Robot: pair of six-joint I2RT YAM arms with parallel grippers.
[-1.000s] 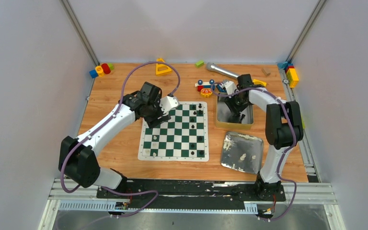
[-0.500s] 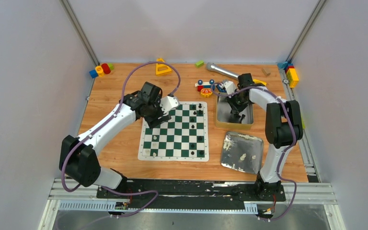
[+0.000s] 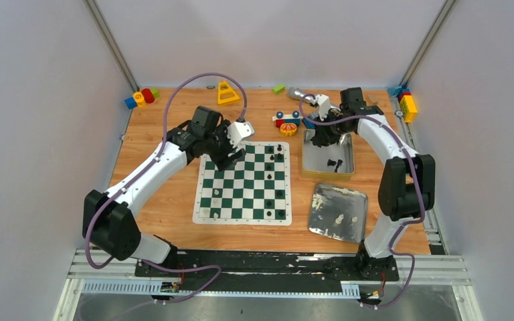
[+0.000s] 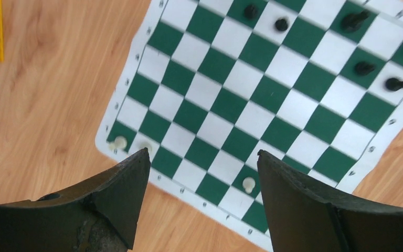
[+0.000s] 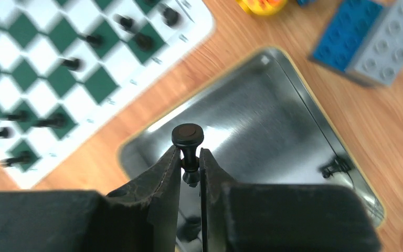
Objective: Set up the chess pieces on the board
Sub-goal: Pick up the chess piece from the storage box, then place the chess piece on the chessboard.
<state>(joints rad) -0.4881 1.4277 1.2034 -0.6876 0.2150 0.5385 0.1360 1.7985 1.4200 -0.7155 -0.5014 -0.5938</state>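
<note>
Lifted clear of the tin (image 3: 316,164) right of centre, the right gripper (image 5: 190,163) pinches a black chess piece (image 5: 188,136) by its neck, left gripper (image 4: 203,154) gaping over the board (image 4: 252,113); a fast swing could twist it loose.

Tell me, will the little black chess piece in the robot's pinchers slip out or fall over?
Probably light: the right gripper holds the black piece by its thin neck. It might swivel or slip, since it looks like smooth plastic pinched at one narrow spot. Set down, it could topple; another piece in the tin seems to lie on its side.
</note>
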